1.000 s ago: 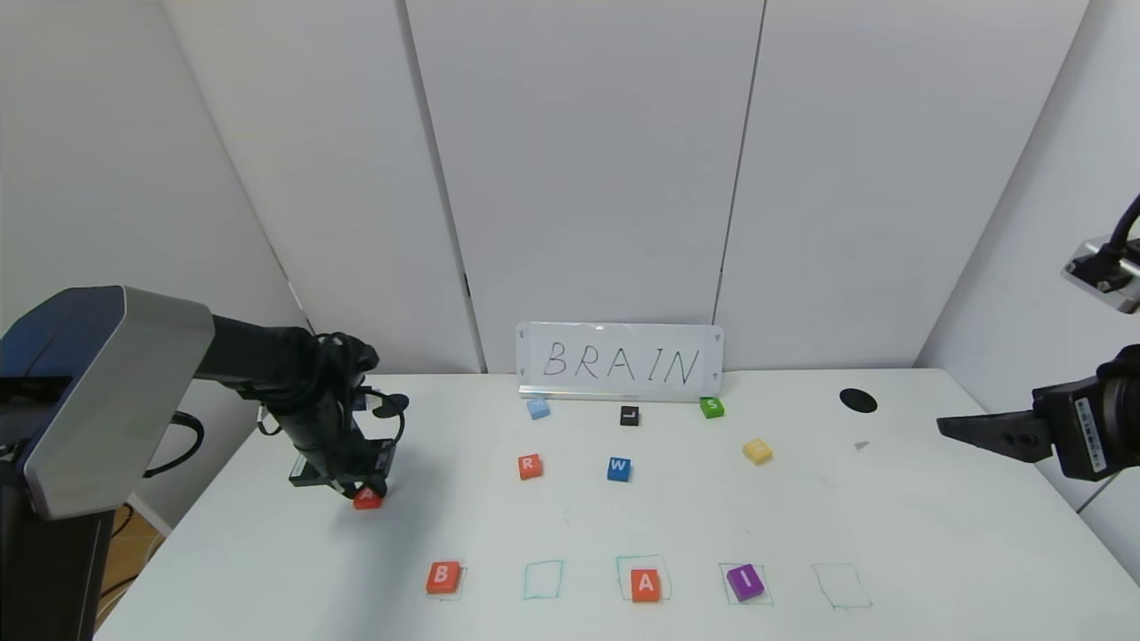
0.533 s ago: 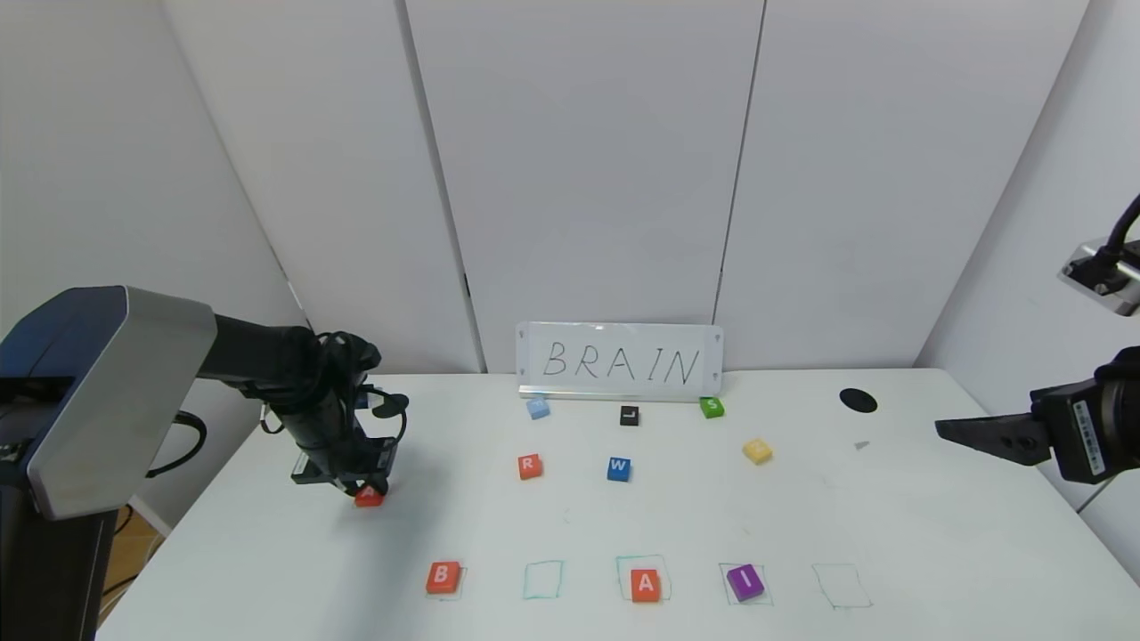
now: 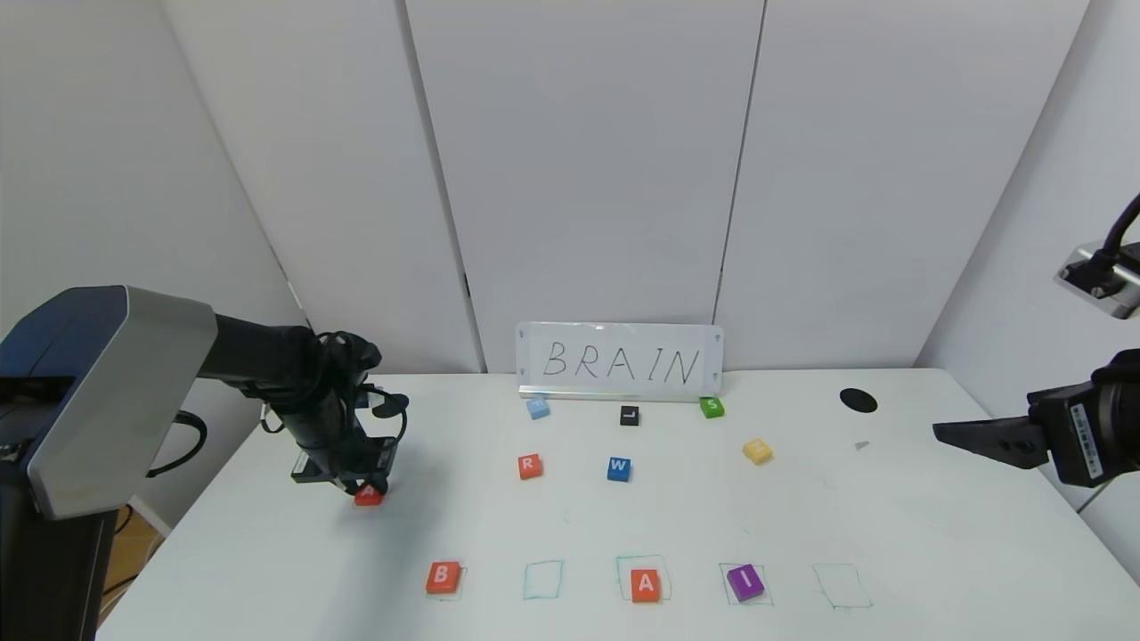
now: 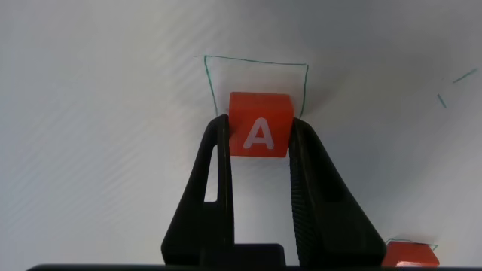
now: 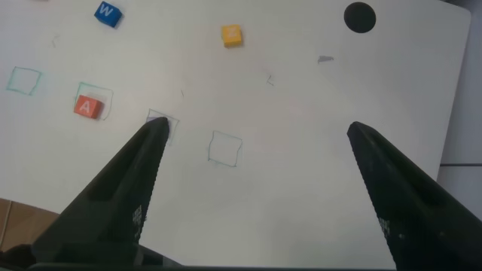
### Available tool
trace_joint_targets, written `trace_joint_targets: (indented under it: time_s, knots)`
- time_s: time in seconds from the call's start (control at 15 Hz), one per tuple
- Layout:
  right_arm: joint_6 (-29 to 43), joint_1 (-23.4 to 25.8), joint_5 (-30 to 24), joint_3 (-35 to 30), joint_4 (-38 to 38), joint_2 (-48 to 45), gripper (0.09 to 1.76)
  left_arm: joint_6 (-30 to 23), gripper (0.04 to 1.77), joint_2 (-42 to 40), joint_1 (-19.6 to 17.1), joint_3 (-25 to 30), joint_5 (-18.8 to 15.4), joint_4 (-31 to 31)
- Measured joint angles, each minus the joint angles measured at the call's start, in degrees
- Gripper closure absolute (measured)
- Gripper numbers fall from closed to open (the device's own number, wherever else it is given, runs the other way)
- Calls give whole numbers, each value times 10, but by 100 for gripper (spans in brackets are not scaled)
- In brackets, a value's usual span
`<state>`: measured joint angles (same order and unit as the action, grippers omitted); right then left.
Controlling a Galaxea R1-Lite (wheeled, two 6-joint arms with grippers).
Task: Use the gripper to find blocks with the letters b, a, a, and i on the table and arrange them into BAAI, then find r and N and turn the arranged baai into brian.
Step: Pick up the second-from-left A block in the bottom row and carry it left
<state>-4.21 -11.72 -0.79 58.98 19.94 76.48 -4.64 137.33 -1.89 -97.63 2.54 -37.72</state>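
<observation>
My left gripper is shut on an orange-red A block, held at the left of the white table, low over it. In the front row, the orange-red B, a second A and the purple I lie in green squares. The square between B and A is empty. The orange-red R and the yellow N lie mid-table. My right gripper hovers open and empty over the table's right edge.
A BRAIN sign stands at the back. In front of it lie a light blue block, a black L and a green S. A blue W lies beside R. There is a black hole and an empty square at the far right.
My left gripper has hardly moved with the A block in it. My right gripper has hardly moved either.
</observation>
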Motion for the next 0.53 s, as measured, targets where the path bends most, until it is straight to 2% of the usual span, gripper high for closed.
trace_joint_targets:
  time_s: [0.13, 0.2, 0.4, 0.53]
  knots:
    - [0, 0, 0, -1, -1, 0, 14, 0, 132, -1, 0, 0, 0, 1]
    - [0, 0, 0, -1, -1, 0, 14, 0, 125, -1, 0, 0, -1, 1]
    - [0, -1, 0, -1, -1, 0, 14, 0, 88, -1, 1, 0, -2, 1]
    - [0, -1, -1, -1, -1, 0, 14, -1, 71, -1, 2, 0, -6, 1]
